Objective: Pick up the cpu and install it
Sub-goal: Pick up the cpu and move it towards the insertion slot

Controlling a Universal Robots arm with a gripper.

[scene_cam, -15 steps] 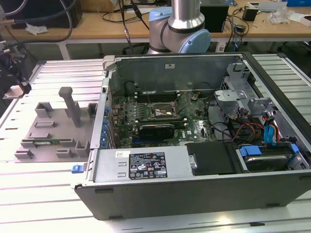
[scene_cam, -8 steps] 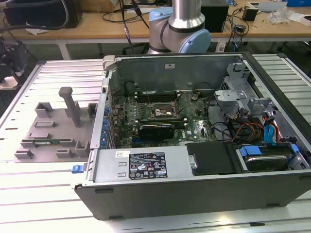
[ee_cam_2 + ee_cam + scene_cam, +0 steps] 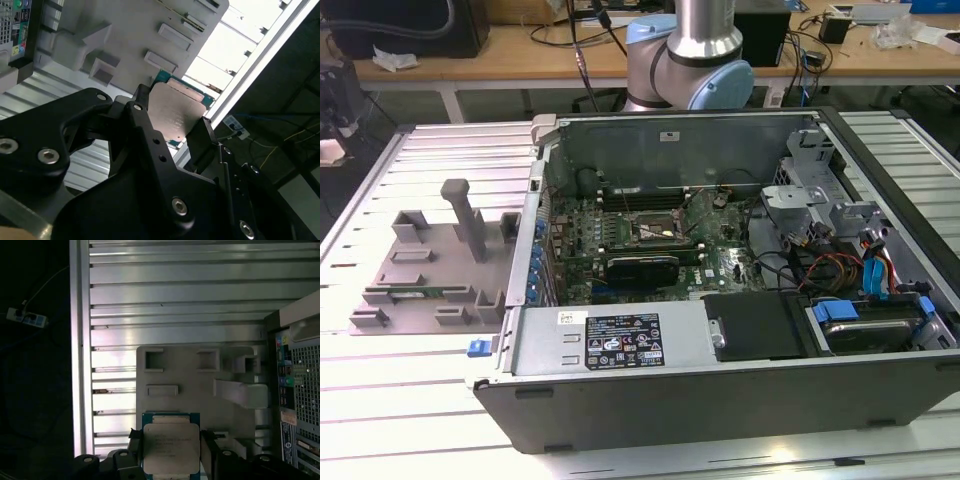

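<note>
Your gripper (image 3: 171, 440) has its two jaws clamped on opposite edges of the one chip (image 3: 171, 449), probably so nothing touches its flat faces. The chip hangs above the single grey tray (image 3: 190, 375), which in the exterior view lies at nine o'clock of the one open computer (image 3: 720, 360).

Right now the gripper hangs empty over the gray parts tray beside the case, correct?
No, not empty: the gripper is shut on the cpu, seen in the first wrist view. The rest stands: it hangs over the gray parts tray beside the case.
</note>
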